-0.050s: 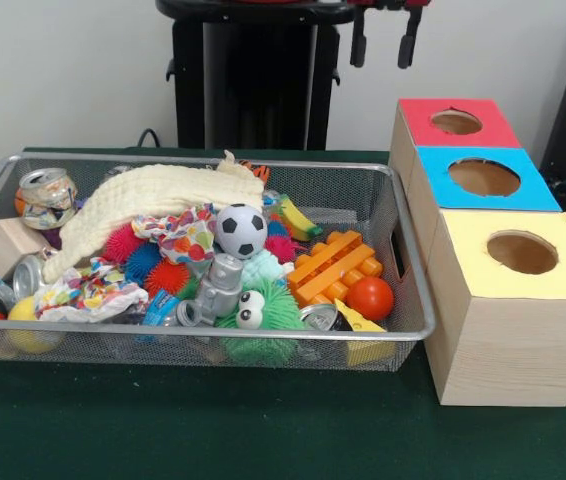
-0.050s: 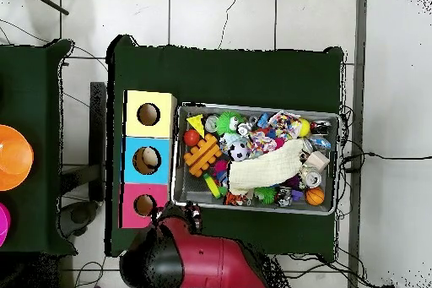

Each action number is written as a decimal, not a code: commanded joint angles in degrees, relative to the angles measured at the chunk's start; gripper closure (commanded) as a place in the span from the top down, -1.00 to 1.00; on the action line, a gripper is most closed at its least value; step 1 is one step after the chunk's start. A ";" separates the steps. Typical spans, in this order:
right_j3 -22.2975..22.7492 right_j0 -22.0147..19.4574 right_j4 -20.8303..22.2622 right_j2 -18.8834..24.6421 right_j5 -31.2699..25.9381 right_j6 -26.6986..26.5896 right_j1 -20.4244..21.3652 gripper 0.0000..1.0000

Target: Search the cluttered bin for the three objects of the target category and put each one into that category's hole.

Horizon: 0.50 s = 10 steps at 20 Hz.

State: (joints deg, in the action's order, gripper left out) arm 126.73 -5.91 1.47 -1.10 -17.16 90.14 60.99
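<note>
1. Wire bin (image 1: 418, 325) on a green counter (image 1: 213, 430), long axis running left to right in the front view, packed with clutter.
2. Inside the bin: cream cloth (image 1: 143, 205) draped slantwise across the back; soccer ball (image 1: 240, 230) near the middle; grey robot toy (image 1: 218, 290) just in front of the ball; green fuzzy toy with eyes (image 1: 263, 315) at the front wall; orange block (image 1: 336, 265) lying aslant toward the right; red ball (image 1: 370, 298) beside the block; yellow wedge (image 1: 361, 322) at the front right corner.
3. Also inside, at the left end: crushed can (image 1: 47, 196), wooden block (image 1: 8, 245), yellow ball (image 1: 25, 325), spiky balls (image 1: 143, 262) in pink, blue and red.
4. Three wooden boxes (image 1: 503, 340) in a row, touching the bin's right end, each with one round hole on top: red (image 1: 457, 122) farthest, blue (image 1: 483, 178) in the middle, yellow (image 1: 523, 252) nearest.
5. No writing readable anywhere.
6. Claw (image 1: 383, 40) raised at the top edge, well above the boxes, two dark fingers hanging spread apart, holding nothing.
</note>
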 commanded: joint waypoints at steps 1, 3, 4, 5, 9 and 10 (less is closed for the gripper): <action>3.22 -3.57 4.08 4.15 3.76 4.09 -3.64 1.00; 3.23 -4.27 4.73 4.40 3.98 3.79 -3.82 1.00; 3.21 -4.64 5.12 4.56 4.42 3.75 -4.17 1.00; 3.61 -5.36 5.52 4.99 5.28 3.73 -4.43 1.00; 3.04 -6.29 6.75 5.59 6.54 4.09 -5.91 1.00; 2.91 -6.55 7.10 5.71 7.05 4.23 -6.39 1.00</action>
State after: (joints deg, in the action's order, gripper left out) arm 126.80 -10.19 4.90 -1.08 -14.59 90.14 58.29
